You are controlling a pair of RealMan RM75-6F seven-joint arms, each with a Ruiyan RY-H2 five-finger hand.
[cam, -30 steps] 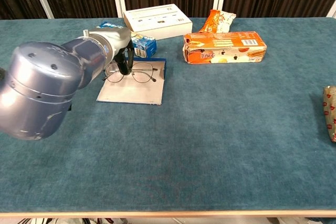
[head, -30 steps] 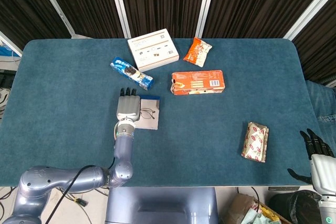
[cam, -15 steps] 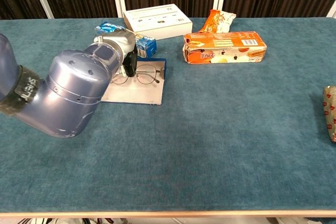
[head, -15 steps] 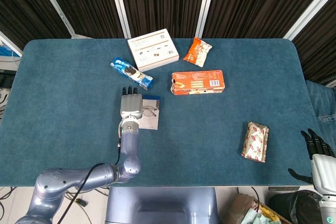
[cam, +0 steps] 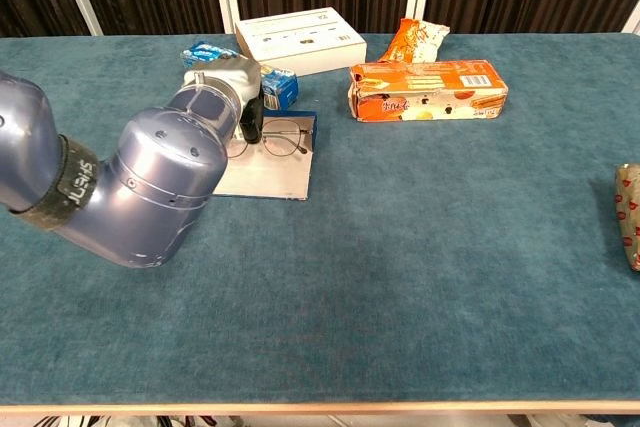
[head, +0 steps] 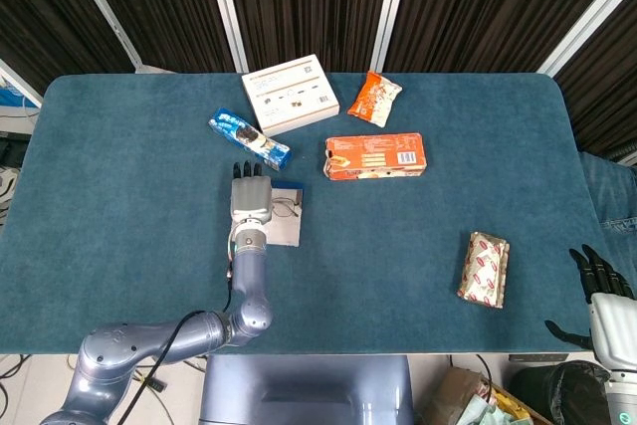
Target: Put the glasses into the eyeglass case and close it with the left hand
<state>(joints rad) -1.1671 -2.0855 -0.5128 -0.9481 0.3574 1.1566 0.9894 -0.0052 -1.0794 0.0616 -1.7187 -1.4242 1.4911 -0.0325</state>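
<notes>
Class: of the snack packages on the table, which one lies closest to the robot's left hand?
The blue biscuit pack, just beyond the left hand; the orange packs and red-and-cream wrapper lie farther right.

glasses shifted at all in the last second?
Yes. In the chest view the glasses have slid right on the open eyeglass case, toward its blue edge, with the left hand at their left side.
</notes>
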